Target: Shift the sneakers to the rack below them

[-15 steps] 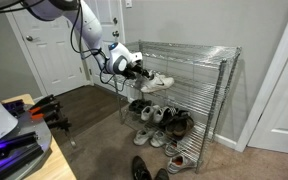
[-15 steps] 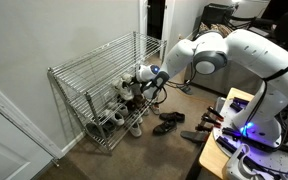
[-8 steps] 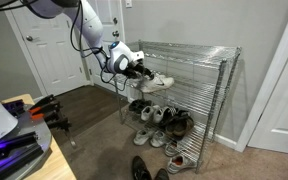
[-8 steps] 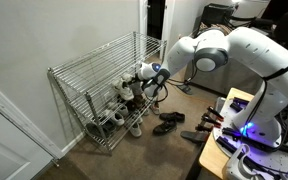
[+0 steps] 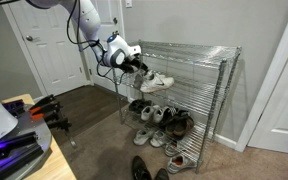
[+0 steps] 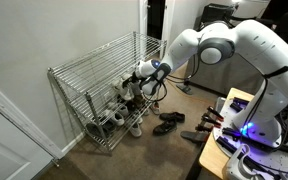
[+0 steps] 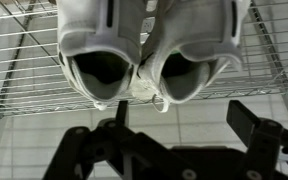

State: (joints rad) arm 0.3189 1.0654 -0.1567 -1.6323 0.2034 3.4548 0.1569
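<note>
The pair of white sneakers (image 5: 156, 82) rests on the second-from-top wire tier of the chrome rack (image 5: 199, 92), at its end nearest the arm. In the wrist view the sneakers (image 7: 144, 40) lie side by side on the wire grid (image 7: 24, 70) with their heels and openings toward the camera. My gripper (image 7: 182, 115) is open and empty, its fingers beside and clear of the heels. In both exterior views the gripper (image 5: 134, 62) (image 6: 149, 72) hovers just beside the rack's end, slightly above the sneakers.
A jumble of white and dark shoes (image 5: 162, 118) fills the lower tiers. A glossy black pair (image 5: 144, 170) (image 6: 167, 124) lies on the floor in front of the rack. A white door (image 5: 54, 50) stands behind the arm. A table with equipment (image 5: 14, 140) is near the camera.
The gripper has drawn up and back from the sneakers. The sneakers have stayed in place on the tier.
</note>
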